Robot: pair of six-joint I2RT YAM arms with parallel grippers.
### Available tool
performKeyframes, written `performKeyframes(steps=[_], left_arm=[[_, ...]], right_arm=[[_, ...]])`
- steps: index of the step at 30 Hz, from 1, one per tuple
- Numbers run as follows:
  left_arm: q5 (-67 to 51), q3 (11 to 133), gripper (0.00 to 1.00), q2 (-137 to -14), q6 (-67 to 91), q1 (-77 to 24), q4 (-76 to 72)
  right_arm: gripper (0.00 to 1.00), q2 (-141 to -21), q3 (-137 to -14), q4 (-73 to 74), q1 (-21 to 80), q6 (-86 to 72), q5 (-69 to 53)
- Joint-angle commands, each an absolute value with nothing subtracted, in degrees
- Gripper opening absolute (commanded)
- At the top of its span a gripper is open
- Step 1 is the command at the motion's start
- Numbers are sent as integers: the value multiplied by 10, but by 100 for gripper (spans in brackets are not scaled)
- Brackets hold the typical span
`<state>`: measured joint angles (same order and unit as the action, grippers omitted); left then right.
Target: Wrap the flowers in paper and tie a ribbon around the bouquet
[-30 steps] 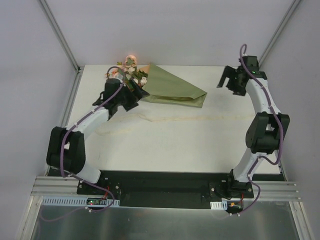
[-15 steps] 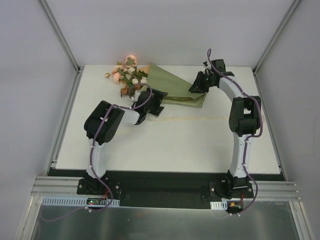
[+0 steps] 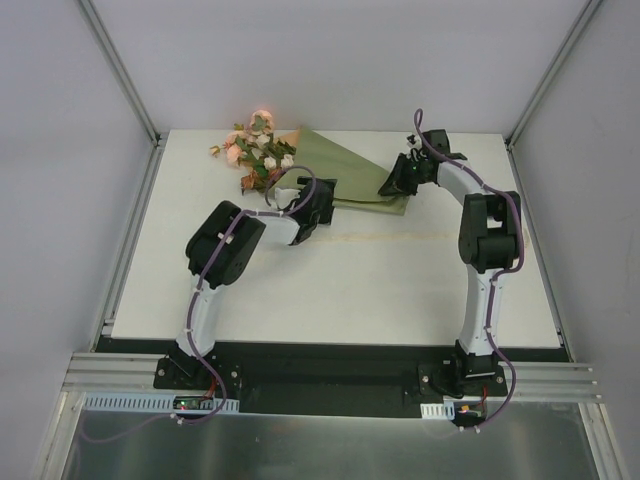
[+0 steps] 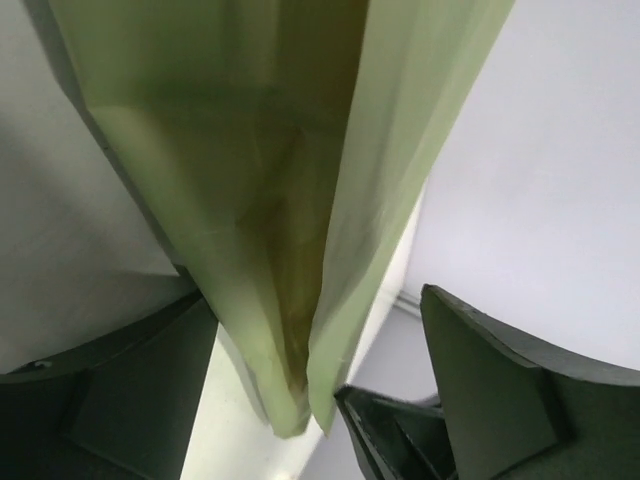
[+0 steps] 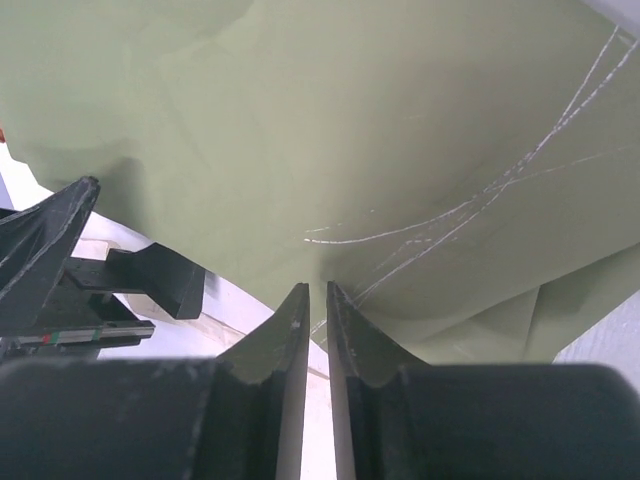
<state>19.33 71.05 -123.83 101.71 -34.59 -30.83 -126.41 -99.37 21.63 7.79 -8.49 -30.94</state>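
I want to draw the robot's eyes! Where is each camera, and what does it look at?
Top: high behind the robot, looking down on the table, flowers, paper, left arm, right arm.
Left wrist: rides the left arm; the open left gripper frames folded paper.
Right wrist: rides the right arm; the right gripper pinches the paper's edge.
All share the green paper.

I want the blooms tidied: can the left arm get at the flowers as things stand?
Probably yes. The flowers lie bare at the mouth of the paper, close beside the left end effector; but its open fingers straddle the paper edge, so it must back off first.
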Motion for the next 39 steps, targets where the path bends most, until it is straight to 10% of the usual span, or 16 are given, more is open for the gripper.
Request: performKeyframes(steps=[1,12,17,22,25,39], left_arm=[[285,758,78,-1271,1054,-361,-176],[358,780,74,-1358,1022,-373,-292],[338,780,33,-1386,947,-357,-424],[272,739,0,-1348,870,-330,-510],[194,696,0,-1315,861,-313,-546],[-186,506,0,-1188,877,-244,-686]], right_arm=[[13,-1202,-991,200,77,-102,-309],[9,-1144,-928,199,21,-118,-320],[9,-1133,-916,203,2,-123,-326],[76,-1145,-903,181,-18,-156,-398],[90,-1149,-909,179,-24,-133,-421],[95,-1110,-853,222,-15,-101,-410]])
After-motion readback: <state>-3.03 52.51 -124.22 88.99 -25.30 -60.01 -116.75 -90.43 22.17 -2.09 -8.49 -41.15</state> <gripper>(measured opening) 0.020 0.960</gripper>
